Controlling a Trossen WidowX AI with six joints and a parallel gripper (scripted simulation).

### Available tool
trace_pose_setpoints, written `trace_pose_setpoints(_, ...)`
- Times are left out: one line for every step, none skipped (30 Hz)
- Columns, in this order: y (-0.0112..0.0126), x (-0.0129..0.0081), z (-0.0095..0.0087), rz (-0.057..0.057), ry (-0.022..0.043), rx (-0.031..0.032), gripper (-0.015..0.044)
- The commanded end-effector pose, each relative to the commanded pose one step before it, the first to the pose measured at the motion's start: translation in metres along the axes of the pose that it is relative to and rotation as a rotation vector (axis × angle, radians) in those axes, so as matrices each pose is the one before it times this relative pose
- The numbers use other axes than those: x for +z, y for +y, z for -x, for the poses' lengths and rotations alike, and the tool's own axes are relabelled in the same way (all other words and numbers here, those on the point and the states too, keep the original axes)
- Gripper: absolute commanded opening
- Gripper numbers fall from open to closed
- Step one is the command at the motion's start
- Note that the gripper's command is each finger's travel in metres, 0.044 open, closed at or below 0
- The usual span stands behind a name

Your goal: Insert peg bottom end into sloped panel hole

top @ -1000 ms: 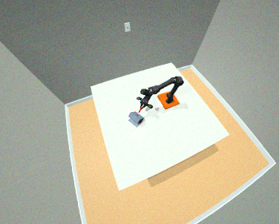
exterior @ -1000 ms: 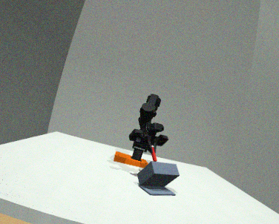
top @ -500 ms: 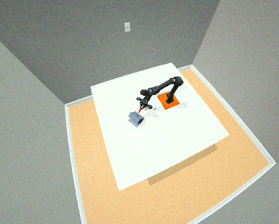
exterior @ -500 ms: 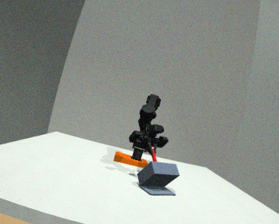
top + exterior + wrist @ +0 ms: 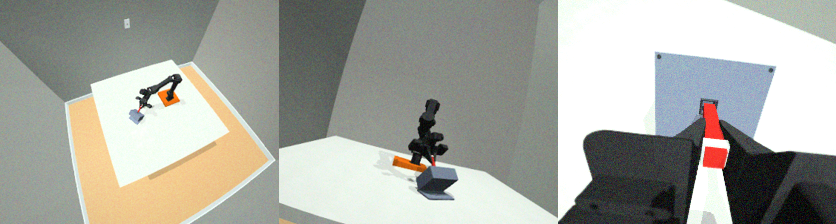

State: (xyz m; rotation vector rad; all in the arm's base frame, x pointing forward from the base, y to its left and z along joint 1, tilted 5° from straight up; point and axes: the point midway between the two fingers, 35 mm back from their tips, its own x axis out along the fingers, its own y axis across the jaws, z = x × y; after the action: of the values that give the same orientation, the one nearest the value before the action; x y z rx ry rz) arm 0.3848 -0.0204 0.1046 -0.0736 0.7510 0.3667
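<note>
Peg (image 5: 714, 131): red square-section bar, clamped between the two dark fingers of the gripper (image 5: 712, 142), its far end at the mouth of the hole or just inside; how deep cannot be told.
Gripper state: closed on the peg, gripping its upper part, one finger on each flat side.
Hole (image 5: 709, 103): small dark square opening near the middle of the blue-grey sloped panel (image 5: 678, 85).
Peg axis: long axis runs from the gripper down and forward toward the panel face; in the wrist view it lines up closely with the hole.
Peg direction: bottom end points into the hole, top end toward the wrist.
Risk, jamming: a slight tilt off the hole's direction could wedge a corner against the rim.
Risk, twist: flats not square to the opening would block entry.
Risk, slip: pushing against a jam could slide the peg back through the fingers.
Risk, early release: letting go before the peg seats could let it fall out onto the table (image 5: 167, 133).
</note>
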Motion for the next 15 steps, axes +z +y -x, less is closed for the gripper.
trace_pose_setpoints(-0.00029, -0.00013, 0.00034, -0.0014, 0.00006, -0.00208, 0.0000)
trace_pose_setpoints(-0.00009, 0.00060, 0.00108, 0.0015, -0.00146, 0.00051, 0.0000)
trace_pose_setpoints(0.00001, -0.00001, 0.00000, 0.0000, -0.00001, -0.00001, 0.0000)
trace_pose_setpoints(0.00000, 0.00000, 0.00000, 0.0000, 0.00000, 0.00000, 0.0000)
trace_pose_setpoints(0.00000, 0.00000, 0.00000, 0.0000, 0.00000, 0.00000, 0.0000)
trace_pose_setpoints(0.00000, 0.00000, 0.00000, 0.0000, 0.00000, 0.00000, 0.0000)
trace_pose_setpoints(0.00000, 0.00000, 0.00000, 0.0000, 0.00000, 0.00000, 0.0000)
trace_pose_setpoints(0.00000, 0.00000, 0.00000, 0.0000, 0.00000, 0.00000, 0.0000)
trace_pose_setpoints(0.00000, 0.00000, 0.00000, 0.0000, 0.00000, 0.00000, 0.0000)
trace_pose_setpoints(0.00000, 0.00000, 0.00000, 0.0000, 0.00000, 0.00000, 0.0000)
trace_pose_setpoints(0.00000, 0.00000, 0.00000, 0.0000, 0.00000, 0.00000, 0.0000)
trace_pose_setpoints(0.00000, 0.00000, 0.00000, 0.0000, 0.00000, 0.00000, 0.0000)
trace_pose_setpoints(0.00000, 0.00000, 0.00000, 0.0000, 0.00000, 0.00000, 0.0000)
trace_pose_setpoints(0.00000, 0.00000, 0.00000, 0.0000, 0.00000, 0.00000, 0.0000)
trace_pose_setpoints(0.00002, -0.00013, 0.00000, 0.0000, 0.00001, 0.00000, 0.0000)
